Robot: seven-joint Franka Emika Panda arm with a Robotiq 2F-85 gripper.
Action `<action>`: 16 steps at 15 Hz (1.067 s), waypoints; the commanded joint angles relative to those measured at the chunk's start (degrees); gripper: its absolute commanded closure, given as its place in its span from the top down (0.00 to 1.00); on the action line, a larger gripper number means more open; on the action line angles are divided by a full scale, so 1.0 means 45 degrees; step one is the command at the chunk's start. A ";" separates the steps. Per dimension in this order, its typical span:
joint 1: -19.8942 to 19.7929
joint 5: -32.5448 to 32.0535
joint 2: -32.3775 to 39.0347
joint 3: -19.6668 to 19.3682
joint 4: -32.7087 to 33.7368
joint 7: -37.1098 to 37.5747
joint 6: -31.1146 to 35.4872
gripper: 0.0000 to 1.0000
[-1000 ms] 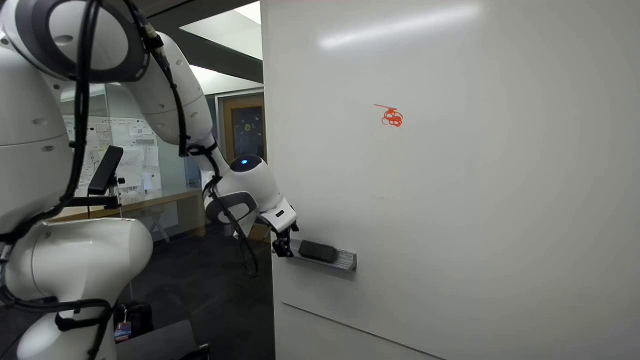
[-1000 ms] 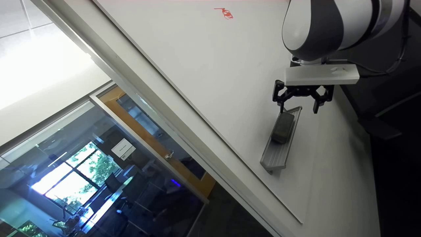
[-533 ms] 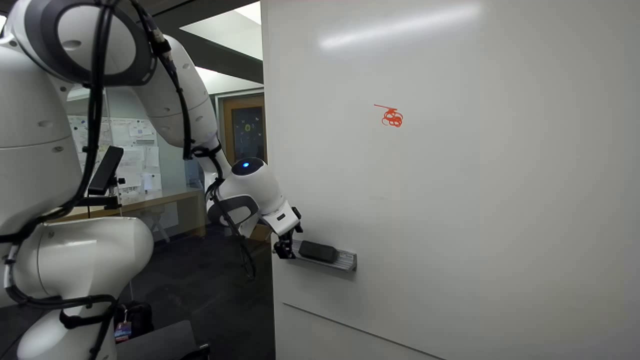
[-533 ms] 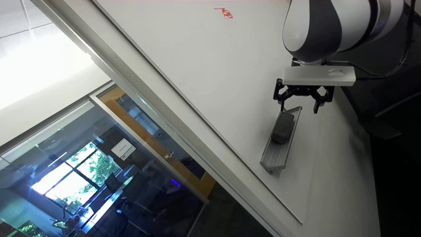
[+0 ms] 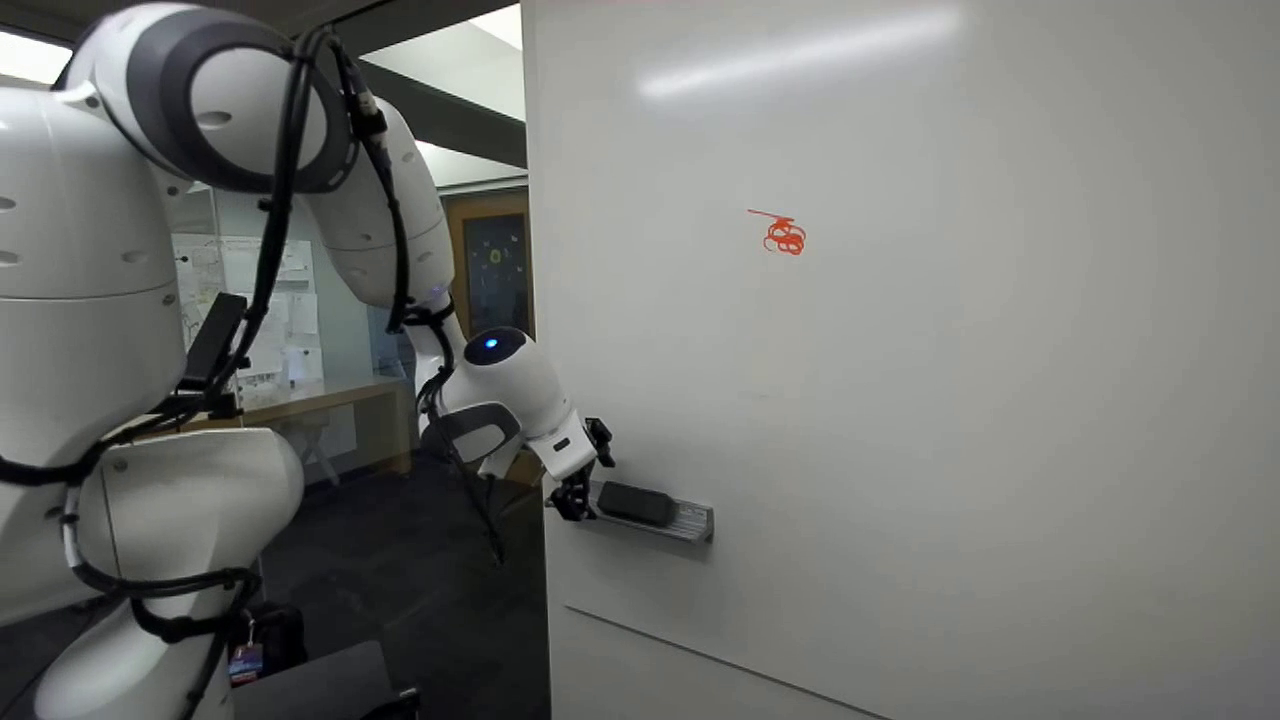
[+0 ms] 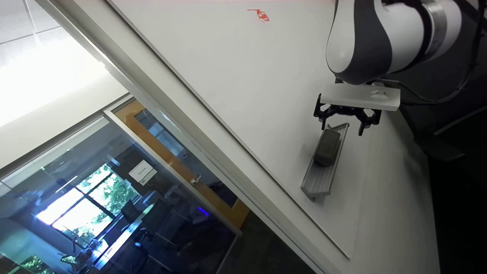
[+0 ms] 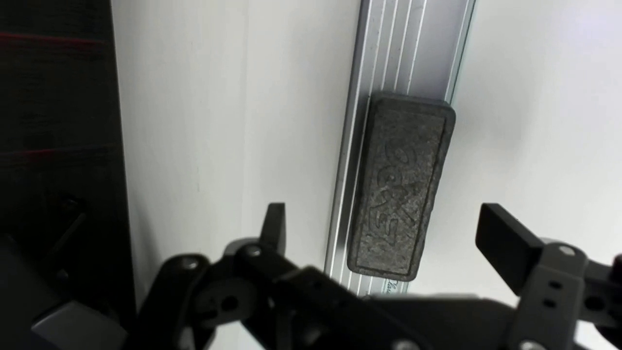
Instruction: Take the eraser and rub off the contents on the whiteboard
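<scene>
Eraser point(image 7: 400, 187) bears lettering point(image 7: 391, 211) only the wrist view shows — the claw point(image 7: 384, 223) is spread wide.

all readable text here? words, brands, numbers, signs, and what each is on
"Cla…" on the tray, wrist view; the rest is unclear.
Eraser: embossed lettering, not reliably readable.
White sign in an exterior view: print too small.
Wall papers: too small.
Small tag: too blurred.
Red scribble on the whiteboard: no readable word.
</scene>
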 commanded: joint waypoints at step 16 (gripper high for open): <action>0.7705 0.0015 -0.1240 -0.7641 0.2797 0.0248 0.0363 1.00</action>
